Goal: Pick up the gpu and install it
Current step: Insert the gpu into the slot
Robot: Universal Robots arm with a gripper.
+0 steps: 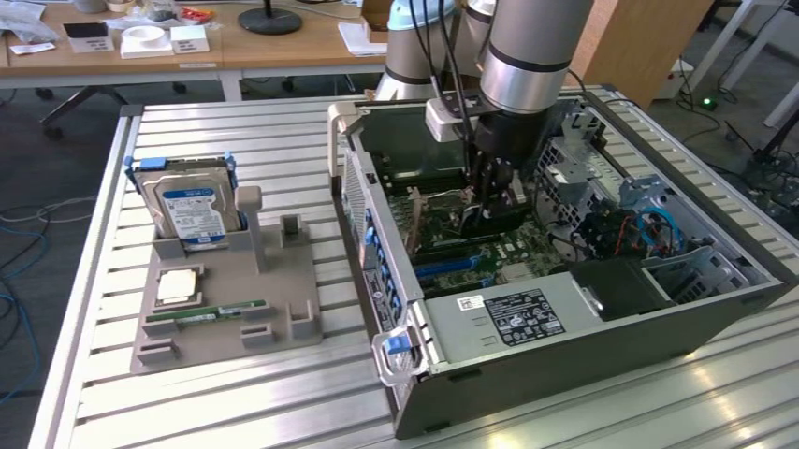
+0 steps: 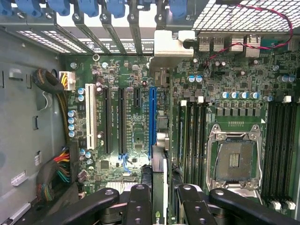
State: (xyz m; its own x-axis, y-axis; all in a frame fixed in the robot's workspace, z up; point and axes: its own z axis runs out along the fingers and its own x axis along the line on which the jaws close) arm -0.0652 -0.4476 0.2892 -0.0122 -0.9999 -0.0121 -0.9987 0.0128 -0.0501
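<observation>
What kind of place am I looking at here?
Probably a robotics lab or test workshop: a robot arm reaches into an open computer case on a slatted metal table, beside a grey parts holder, with cluttered desks behind.

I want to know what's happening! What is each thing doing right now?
gpu: held on edge inside the computer case.
fingers: shut on the gpu.
computer case: side open.
hard drive: standing upright in the grey holder.
memory stick: lying on the grey holder.
processor socket: empty.

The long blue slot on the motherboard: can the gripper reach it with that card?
Probably yes: the gripper holds the gpu edge-on close to the blue slot, which looks empty, nothing lying across it.
</observation>
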